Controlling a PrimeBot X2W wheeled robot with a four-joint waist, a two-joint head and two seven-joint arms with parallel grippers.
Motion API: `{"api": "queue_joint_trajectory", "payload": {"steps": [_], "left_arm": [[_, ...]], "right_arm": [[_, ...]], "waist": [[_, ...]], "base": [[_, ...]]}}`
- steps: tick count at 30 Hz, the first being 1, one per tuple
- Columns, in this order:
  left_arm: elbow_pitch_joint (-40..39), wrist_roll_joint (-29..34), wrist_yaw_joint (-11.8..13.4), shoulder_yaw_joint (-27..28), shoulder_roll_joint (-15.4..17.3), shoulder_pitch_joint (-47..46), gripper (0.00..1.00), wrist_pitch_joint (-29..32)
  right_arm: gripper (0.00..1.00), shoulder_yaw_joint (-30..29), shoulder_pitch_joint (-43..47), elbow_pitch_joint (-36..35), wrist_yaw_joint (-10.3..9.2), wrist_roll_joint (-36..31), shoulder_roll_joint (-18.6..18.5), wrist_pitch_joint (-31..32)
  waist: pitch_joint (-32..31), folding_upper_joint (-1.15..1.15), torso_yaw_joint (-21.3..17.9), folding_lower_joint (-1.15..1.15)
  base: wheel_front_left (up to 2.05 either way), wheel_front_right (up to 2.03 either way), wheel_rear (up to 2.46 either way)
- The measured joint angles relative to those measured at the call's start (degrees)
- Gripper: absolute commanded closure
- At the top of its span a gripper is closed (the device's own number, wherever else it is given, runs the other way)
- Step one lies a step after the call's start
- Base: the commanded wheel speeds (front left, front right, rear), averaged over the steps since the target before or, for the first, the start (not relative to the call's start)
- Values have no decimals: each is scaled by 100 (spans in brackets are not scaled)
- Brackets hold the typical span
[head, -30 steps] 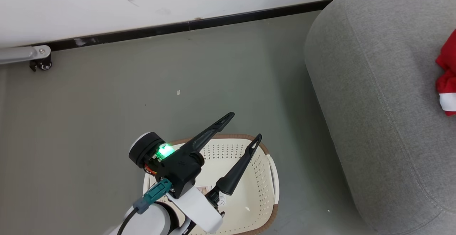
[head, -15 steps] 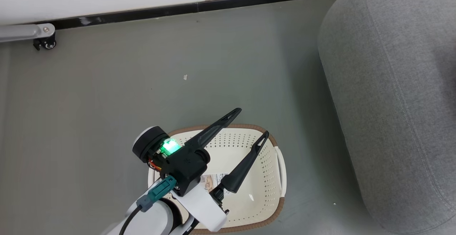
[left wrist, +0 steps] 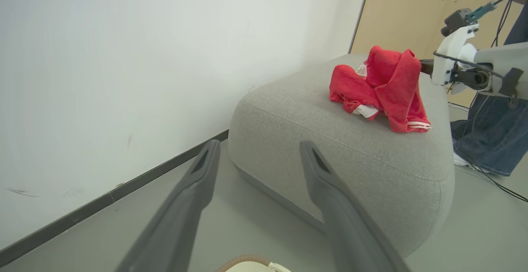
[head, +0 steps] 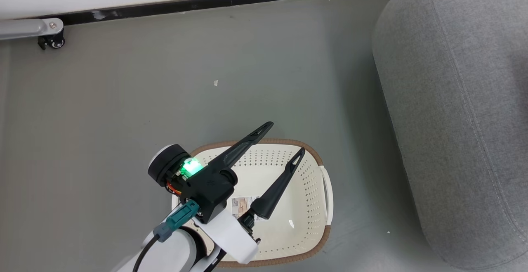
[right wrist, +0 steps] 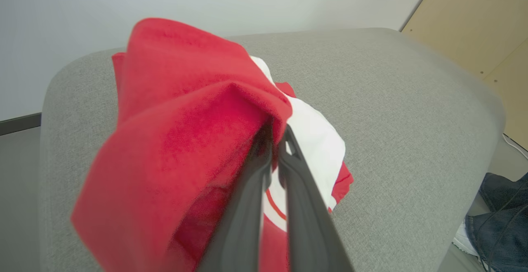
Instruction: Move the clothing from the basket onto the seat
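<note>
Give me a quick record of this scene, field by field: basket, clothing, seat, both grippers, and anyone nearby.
basket: on the floor beside the seat; no clothing in it, a label on its bottom
clothing: red and white heap on top of the seat
seat: grey, to the robot's right of the basket
left gripper: open, above the basket, holding nothing
right gripper: shut on the clothing, over the seat
person: a leg in jeans beyond the seat

Your left arm wore a white forearm shell (head: 226,234) | left tool (head: 284,139): black housing, two long tapered black fingers (head: 241,148) | green light (head: 190,166) glowed | teal connector (head: 180,217) capped a black cable (head: 142,256)
</note>
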Motion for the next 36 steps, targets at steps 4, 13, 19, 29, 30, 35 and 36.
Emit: {"api": "queue_joint_trajectory", "payload": {"steps": [4,13,19,29,30,35,36], "left_arm": [[35,-1,0,25,-1,0,0,-48],[133,-15,0,85,-10,0,0,-164],[172,-21,0,118,-13,1,0,-259],[337,-88,68,346,41,18,0,-447],[356,-103,104,382,49,30,0,-468],[468,-151,181,543,58,73,0,-586],[487,-171,209,576,57,93,0,-610]], "right_arm": [[0,-1,0,-12,0,-52,58,-8],[0,-180,110,-93,0,-36,70,-69],[0,-281,254,-203,0,100,71,-108],[0,-268,497,-987,0,331,211,-110],[0,-198,496,-1069,0,377,241,-110],[0,265,495,-1521,-1,471,445,-122],[0,380,496,-1601,0,483,477,-123]], "waist": [[-5,0,-49,0],[-54,0,-204,0],[-117,0,-321,0],[-281,0,-491,0],[-305,0,-500,0],[-429,0,-522,0],[-457,0,-520,0]], "base": [[0,0,0],[0,0,0],[0,0,0],[0,0,0],[0,0,0],[0,0,0],[0,0,0]]}}
